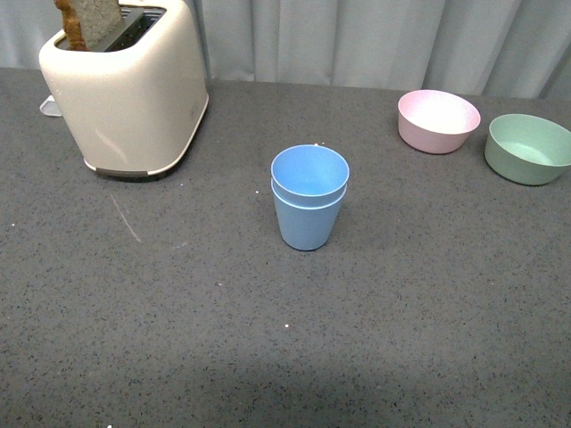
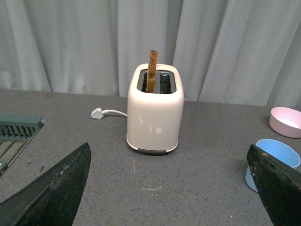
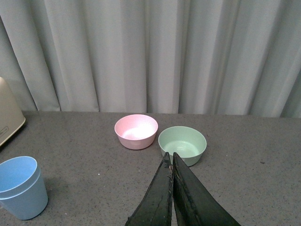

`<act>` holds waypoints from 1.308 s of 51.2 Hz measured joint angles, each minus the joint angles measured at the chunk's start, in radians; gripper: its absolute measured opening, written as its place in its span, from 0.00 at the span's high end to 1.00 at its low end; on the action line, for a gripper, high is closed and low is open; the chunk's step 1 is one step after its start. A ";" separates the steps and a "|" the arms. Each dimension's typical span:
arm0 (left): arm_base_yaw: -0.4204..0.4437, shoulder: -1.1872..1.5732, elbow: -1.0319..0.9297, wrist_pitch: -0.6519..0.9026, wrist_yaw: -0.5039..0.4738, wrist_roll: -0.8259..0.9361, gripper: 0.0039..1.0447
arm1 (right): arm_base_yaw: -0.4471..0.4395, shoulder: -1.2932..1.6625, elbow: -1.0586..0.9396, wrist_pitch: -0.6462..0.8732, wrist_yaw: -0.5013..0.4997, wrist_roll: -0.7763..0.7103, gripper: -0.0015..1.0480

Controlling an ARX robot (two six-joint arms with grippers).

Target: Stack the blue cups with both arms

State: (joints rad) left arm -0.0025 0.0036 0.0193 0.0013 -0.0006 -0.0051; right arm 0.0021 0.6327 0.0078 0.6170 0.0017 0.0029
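Observation:
The two blue cups [image 1: 309, 198] stand nested, one inside the other, upright at the middle of the grey table. Neither arm shows in the front view. The stack also shows in the left wrist view [image 2: 274, 162], partly behind one finger, and in the right wrist view [image 3: 19, 186]. My left gripper [image 2: 171, 181] is open and empty, its jaws wide apart above bare table between the toaster and the cups. My right gripper [image 3: 171, 157] is shut and empty, its tips pressed together, pointing toward the green bowl, well away from the cups.
A cream toaster [image 1: 125, 82] with a slice of toast in it stands at the back left, its white plug [image 2: 97, 113] lying to its left. A pink bowl [image 1: 438, 120] and a green bowl [image 1: 528, 148] sit at the back right. A grey-green rack [image 2: 16, 134] lies to the left of the toaster.

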 joint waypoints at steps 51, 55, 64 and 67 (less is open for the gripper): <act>0.000 0.000 0.000 0.000 0.000 0.000 0.06 | 0.000 -0.431 -0.005 -0.412 0.000 0.000 0.99; 0.000 0.000 0.000 0.000 0.000 0.000 0.06 | 0.000 -0.447 -0.005 -0.428 0.000 0.000 0.99; 0.000 0.000 0.000 0.000 -0.001 0.000 0.06 | 0.000 -0.616 -0.004 -0.611 -0.003 0.000 0.99; 0.000 0.000 0.000 0.000 0.000 0.000 0.06 | 0.000 -0.628 -0.004 -0.613 -0.003 0.000 0.99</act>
State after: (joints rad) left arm -0.0029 0.0032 0.0193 0.0010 -0.0006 -0.0048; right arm 0.0021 0.0051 0.0036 0.0044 -0.0013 0.0025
